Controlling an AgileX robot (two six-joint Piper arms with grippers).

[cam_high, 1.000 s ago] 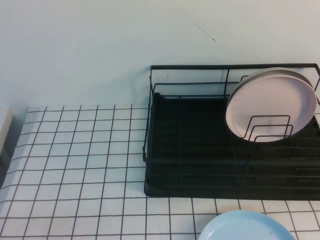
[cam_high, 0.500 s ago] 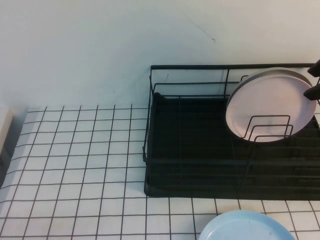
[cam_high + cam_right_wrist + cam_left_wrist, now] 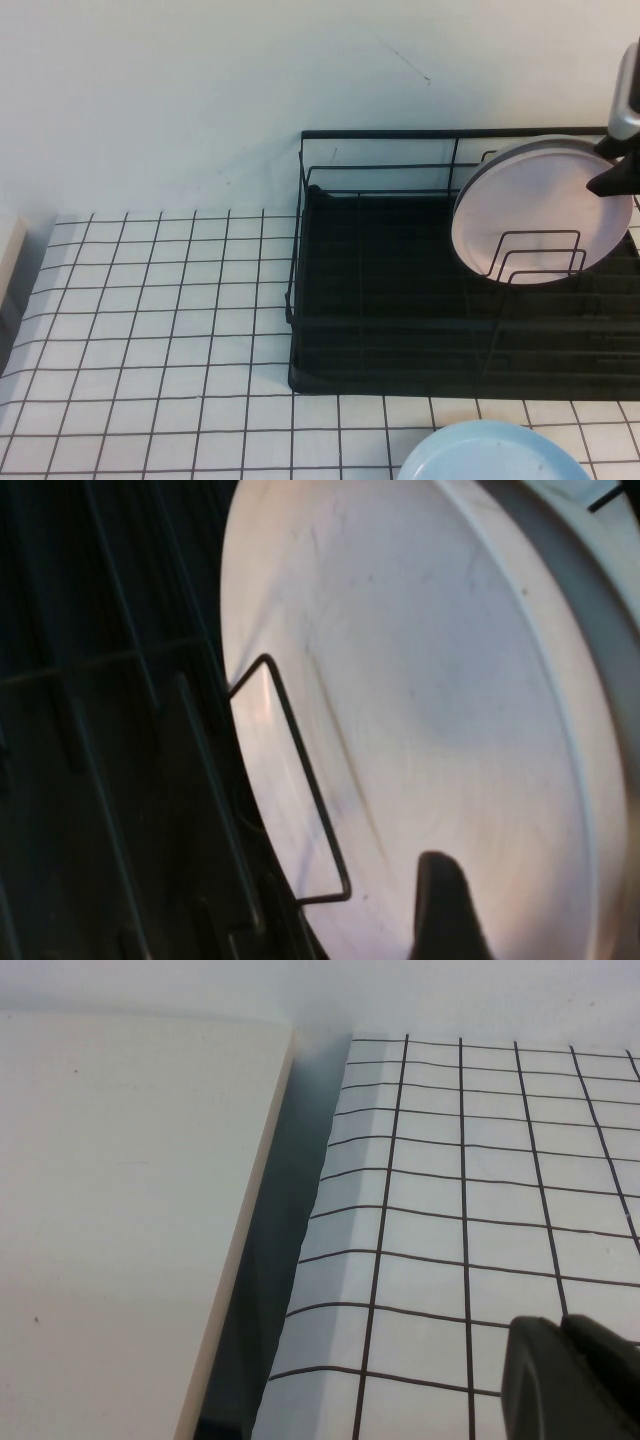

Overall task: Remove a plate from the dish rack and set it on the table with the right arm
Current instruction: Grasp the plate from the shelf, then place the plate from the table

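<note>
The right gripper (image 3: 618, 170) shows matte black fingers (image 3: 607, 183) under a silver-grey metal wrist piece. The left gripper (image 3: 572, 1380) shows only a dark, rounded, matte plastic finger.

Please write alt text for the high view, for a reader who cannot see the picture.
The right gripper reaches in from the right edge over a pink plate standing on edge in a black dish rack. The rack sits on a white gridded table, with a light blue plate lying in front of it. The left gripper is not in this view.

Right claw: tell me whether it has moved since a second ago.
Yes. The right claw has come in from the right edge over the dish rack, reaching the plate.
</note>
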